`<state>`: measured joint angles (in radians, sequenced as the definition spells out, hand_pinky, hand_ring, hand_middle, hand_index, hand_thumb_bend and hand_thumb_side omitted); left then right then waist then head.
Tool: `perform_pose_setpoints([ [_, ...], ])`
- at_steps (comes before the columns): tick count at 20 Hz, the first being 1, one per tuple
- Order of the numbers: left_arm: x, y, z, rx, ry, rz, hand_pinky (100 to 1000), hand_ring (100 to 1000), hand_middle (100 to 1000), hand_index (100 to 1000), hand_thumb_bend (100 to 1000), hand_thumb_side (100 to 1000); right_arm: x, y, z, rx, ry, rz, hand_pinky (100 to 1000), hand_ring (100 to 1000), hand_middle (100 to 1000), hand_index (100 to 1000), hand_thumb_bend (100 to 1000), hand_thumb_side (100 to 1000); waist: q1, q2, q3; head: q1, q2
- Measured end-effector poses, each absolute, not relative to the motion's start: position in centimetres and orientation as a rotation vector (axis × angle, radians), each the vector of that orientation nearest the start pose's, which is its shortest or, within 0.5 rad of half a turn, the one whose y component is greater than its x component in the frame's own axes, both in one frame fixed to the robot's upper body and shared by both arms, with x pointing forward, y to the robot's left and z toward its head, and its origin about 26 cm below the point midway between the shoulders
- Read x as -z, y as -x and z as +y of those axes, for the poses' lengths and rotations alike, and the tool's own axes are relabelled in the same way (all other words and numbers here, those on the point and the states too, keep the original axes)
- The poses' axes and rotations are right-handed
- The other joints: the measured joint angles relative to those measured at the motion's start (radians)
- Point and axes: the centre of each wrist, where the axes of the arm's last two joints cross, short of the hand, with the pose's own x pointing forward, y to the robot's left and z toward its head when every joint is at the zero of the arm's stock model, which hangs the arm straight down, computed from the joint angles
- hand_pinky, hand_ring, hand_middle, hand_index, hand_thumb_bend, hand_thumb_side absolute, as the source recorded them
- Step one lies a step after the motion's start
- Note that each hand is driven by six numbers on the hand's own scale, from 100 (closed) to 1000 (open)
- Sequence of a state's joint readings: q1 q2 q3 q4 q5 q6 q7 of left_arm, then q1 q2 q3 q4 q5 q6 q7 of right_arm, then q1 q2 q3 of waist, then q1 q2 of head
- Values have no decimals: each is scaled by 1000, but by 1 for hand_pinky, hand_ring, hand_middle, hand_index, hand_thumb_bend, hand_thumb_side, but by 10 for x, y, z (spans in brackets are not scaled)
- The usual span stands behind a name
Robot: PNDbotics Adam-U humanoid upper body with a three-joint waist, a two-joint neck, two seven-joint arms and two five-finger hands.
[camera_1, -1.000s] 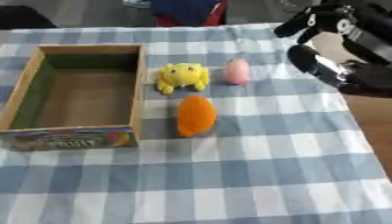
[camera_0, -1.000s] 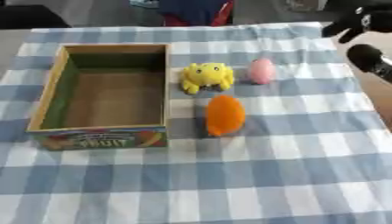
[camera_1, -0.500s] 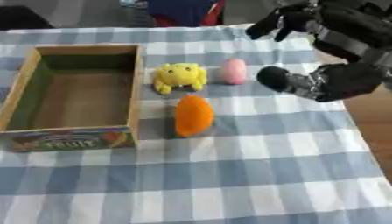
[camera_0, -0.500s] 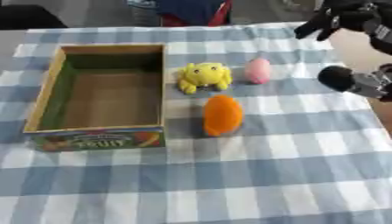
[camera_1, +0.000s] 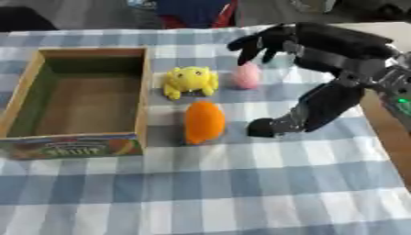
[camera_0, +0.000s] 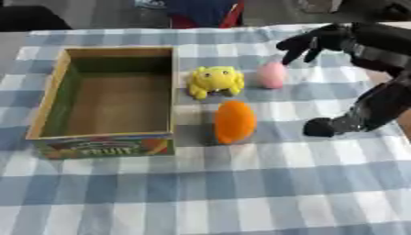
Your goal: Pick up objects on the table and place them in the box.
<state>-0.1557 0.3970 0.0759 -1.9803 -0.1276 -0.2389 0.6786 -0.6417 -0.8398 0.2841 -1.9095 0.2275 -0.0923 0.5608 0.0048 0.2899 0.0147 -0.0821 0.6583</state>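
Note:
An open cardboard fruit box (camera_0: pixel 50 110) stands at the left, with nothing in it. Right of it lie a yellow plush toy (camera_0: pixel 214 81), a pink egg-shaped thing (camera_0: pixel 272 75) and, nearer me, an orange oval thing (camera_0: pixel 234 121). My right hand (camera_1: pixel 258 43) comes in from the upper right. It hovers well above the table, right of the pink egg, fingers pointing left and spread, holding nothing. The black thumb of that hand (camera_1: pixel 303 115) reaches left, well above the cloth, right of the orange thing. My left hand shows in no view.
A blue and white checked cloth (camera_0: pixel 241 193) covers the table. The table's right edge (camera_1: pixel 385 133) lies close beside the arm. A dark blue and red shape (camera_0: pixel 201 11) sits beyond the far edge.
My right hand has swung left from the table's right edge to a spot right of the pink egg, and the hand's thumb has come nearer the orange thing. The objects lie as before.

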Motion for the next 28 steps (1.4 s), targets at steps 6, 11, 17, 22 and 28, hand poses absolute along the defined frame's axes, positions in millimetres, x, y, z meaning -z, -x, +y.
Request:
perform_pose_setpoints([
  [6, -172, -286, 303, -297, -695, -2461, 267, 611, 566, 808, 161, 834, -280, -338, -245, -1801, 447, -1770, 725, 828, 801, 997, 459, 523, -1, 3, 0, 1, -3],
  [11, -173, -287, 301, -293, -684, -2466, 267, 611, 566, 808, 161, 833, -270, -352, -238, -1802, 460, -1731, 728, 835, 817, 995, 458, 525, -2, 3, 0, 1, -7],
  [17, -175, -288, 300, -289, -675, -2473, 266, 611, 565, 807, 156, 831, -255, -369, -233, -1816, 465, -1664, 743, 854, 852, 993, 552, 524, -3, 8, 6, 0, -4],
  [22, -175, -288, 298, -284, -664, -2478, 266, 610, 565, 807, 151, 831, -241, -380, -230, -1844, 458, -1607, 741, 852, 845, 990, 561, 511, -2, 19, 14, 0, 1],
  [28, -177, -289, 297, -281, -658, -2483, 264, 610, 564, 806, 145, 832, -227, -390, -231, -1847, 489, -1566, 731, 840, 802, 967, 550, 521, -2, 31, 25, 0, 1],
])
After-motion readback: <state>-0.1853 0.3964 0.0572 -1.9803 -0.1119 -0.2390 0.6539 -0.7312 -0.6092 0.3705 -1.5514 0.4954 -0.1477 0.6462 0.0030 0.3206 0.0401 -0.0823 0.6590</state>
